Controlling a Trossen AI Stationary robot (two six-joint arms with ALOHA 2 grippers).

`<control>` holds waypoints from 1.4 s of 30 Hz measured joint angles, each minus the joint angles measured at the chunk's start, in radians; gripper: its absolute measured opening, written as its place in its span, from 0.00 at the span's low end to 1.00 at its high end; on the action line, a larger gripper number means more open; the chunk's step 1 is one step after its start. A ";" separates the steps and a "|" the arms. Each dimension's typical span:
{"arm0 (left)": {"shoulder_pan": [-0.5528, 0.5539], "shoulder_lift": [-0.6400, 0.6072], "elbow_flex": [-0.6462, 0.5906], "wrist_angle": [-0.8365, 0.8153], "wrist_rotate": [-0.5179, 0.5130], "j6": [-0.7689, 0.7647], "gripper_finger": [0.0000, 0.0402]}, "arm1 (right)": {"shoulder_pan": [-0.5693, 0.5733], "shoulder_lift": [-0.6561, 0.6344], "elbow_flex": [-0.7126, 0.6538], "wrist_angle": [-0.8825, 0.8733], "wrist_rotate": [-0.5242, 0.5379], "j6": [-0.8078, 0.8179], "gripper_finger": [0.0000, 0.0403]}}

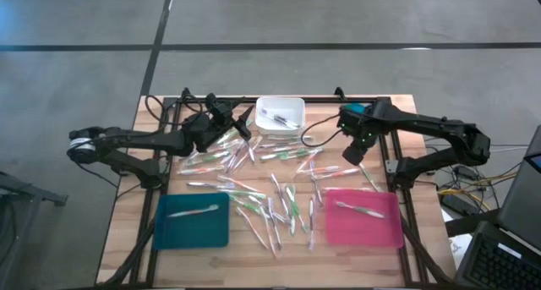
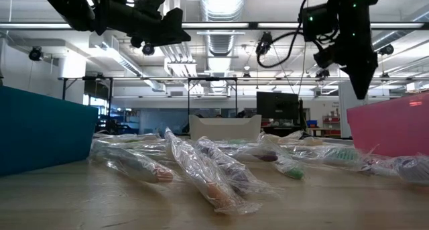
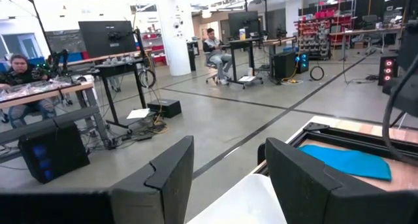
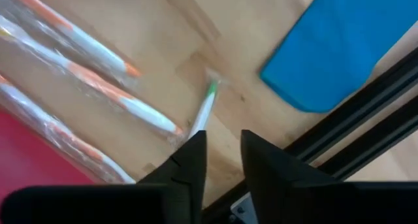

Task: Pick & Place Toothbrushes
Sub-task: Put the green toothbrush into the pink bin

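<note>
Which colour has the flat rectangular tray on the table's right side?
Pink flat rectangular tray; the high view shows it best.

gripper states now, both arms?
Left gripper: open, holding nothing, raised near the white bin.
Right gripper: slightly open, empty, above a green-tipped toothbrush lying on the table.

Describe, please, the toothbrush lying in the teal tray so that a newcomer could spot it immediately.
Start at the flat teal rectangular plastic tray at the wooden table's front corner on the left arm's side. Inside it lies a single thin whitish wrapped toothbrush, stretched across the tray's upper half. Unlike the loose toothbrushes heaped on the bare wood mid-table, it rests alone against solid teal.
</note>
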 joint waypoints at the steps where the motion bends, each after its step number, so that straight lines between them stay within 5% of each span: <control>1: 0.000 0.000 0.000 0.000 0.000 0.000 0.49 | 0.000 0.005 -0.012 0.003 0.000 0.006 0.28; 11: 0.000 0.000 0.000 -0.001 0.000 0.000 0.49 | -0.004 0.074 -0.102 0.058 0.000 -0.004 0.47; 19: 0.000 0.000 0.000 -0.007 0.001 -0.003 0.49 | -0.007 0.145 -0.150 0.153 -0.001 -0.031 0.53; 42: 0.000 0.000 0.000 -0.035 0.002 -0.015 0.49 | -0.084 0.327 -0.179 0.300 -0.056 -0.168 0.36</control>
